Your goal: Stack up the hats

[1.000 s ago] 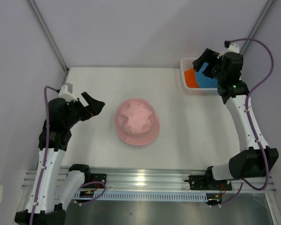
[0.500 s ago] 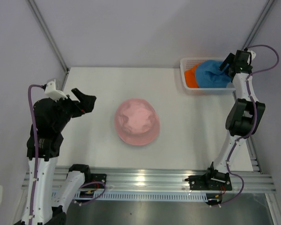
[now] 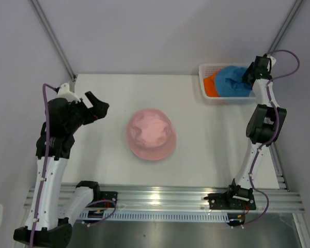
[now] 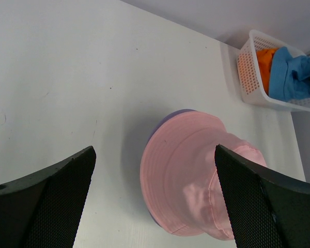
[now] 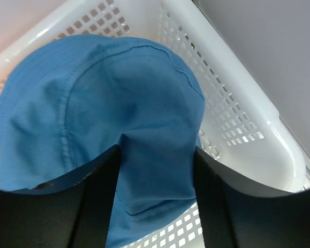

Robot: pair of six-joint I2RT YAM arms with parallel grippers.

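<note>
While the right gripper (image 5: 157, 150) is pinching the blue hat (image 5: 93, 103) inside the white basket (image 5: 237, 119), the left gripper (image 3: 97, 106) is hanging wide open, empty, near the pink hat (image 3: 151, 133) covering the lavender hat (image 4: 165, 120) on the white table (image 3: 206, 155).

1. We have two slim arms, the left arm (image 3: 46, 175) and the right arm (image 3: 252, 164). Both are built of white tube links with bulky black joint housings.
2. A thin purple cable (image 3: 45, 111) runs along each arm.
3. Our left hand (image 4: 152, 155) and right hand (image 5: 156, 155) are black, and their broad fingers (image 4: 46, 201) carry a fine mesh-textured face.
4. Our black bases (image 3: 88, 190) are boxy.
</note>
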